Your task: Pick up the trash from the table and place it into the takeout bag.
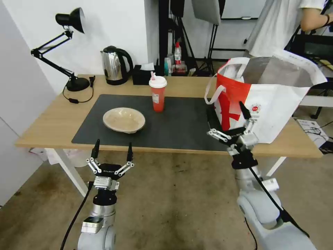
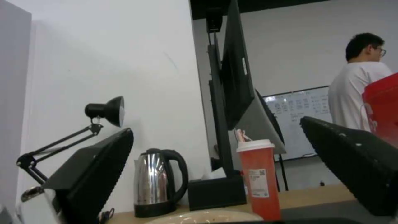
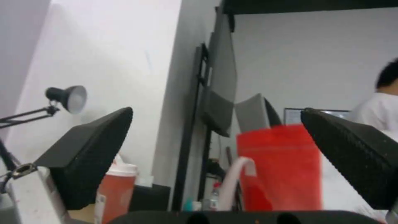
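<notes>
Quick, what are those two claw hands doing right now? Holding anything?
Left gripper: open, holding nothing, at the table's near edge by the beige bowl.
Right gripper: open, holding nothing, beside the takeout bag.

Table (image 1: 52,121): light wood, smooth; mat (image 1: 180,121): matt dark grey. Kettle (image 1: 112,66): polished steel, glossy. Bag (image 1: 277,111): glossy white, foil-lined. Cup (image 1: 158,97): red plastic. Bowl (image 1: 124,119): glossy beige.
</notes>
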Motion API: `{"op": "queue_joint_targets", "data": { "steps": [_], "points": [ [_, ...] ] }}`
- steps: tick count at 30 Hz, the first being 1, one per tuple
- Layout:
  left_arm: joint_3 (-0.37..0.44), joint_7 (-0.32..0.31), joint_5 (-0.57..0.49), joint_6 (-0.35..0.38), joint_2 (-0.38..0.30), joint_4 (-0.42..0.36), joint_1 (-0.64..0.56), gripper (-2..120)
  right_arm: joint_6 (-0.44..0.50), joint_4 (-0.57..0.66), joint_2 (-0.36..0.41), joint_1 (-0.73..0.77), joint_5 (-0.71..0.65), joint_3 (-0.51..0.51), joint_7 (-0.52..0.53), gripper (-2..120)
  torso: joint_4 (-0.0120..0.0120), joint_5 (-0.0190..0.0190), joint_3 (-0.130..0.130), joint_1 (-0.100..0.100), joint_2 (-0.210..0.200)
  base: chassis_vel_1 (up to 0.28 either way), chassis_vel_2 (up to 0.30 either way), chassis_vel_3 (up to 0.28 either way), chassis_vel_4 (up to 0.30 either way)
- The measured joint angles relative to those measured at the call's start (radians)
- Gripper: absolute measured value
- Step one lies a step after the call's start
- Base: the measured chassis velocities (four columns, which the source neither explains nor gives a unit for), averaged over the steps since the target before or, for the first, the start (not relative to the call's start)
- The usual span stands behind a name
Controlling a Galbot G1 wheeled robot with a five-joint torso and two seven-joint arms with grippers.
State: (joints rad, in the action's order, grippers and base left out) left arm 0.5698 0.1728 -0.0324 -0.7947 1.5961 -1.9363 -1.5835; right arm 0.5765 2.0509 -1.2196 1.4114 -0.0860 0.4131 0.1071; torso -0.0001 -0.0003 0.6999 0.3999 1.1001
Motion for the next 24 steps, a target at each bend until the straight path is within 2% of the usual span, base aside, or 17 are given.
{"op": "queue_joint_targets", "data": {
  "steps": [5,7,17,24],
  "points": [
    [0.002,-0.002,0.0,0.001,0.0,-0.001,0.003,100,0.064,-0.043,-0.061,0.048,0.064,0.03,0.007,100,0.0,0.0001,0.0,0.0,0.0,0.0,0.0,0.0,0.0],
    [0.002,-0.024,0.005,0.001,0.0,-0.003,0.002,100,0.096,-0.067,-0.093,0.067,0.091,0.05,0.012,100,0.0001,0.0003,0.0,0.0,0.0,0.0,0.0,0.0,0.0],
    [0.004,-0.039,0.012,0.001,0.0,-0.002,0.005,100,0.127,-0.093,-0.12,0.108,0.109,0.078,0.014,100,0.0001,0.0002,0.0,0.0,0.0,0.0,0.0,0.0,0.0],
    [0.004,-0.04,0.013,0.001,0.0,-0.001,0.01,100,0.182,-0.12,-0.144,0.131,0.149,0.108,0.014,100,0.0,0.0003,0.0,0.0,0.0,0.0,0.0,0.0,0.0]
  ]
}}
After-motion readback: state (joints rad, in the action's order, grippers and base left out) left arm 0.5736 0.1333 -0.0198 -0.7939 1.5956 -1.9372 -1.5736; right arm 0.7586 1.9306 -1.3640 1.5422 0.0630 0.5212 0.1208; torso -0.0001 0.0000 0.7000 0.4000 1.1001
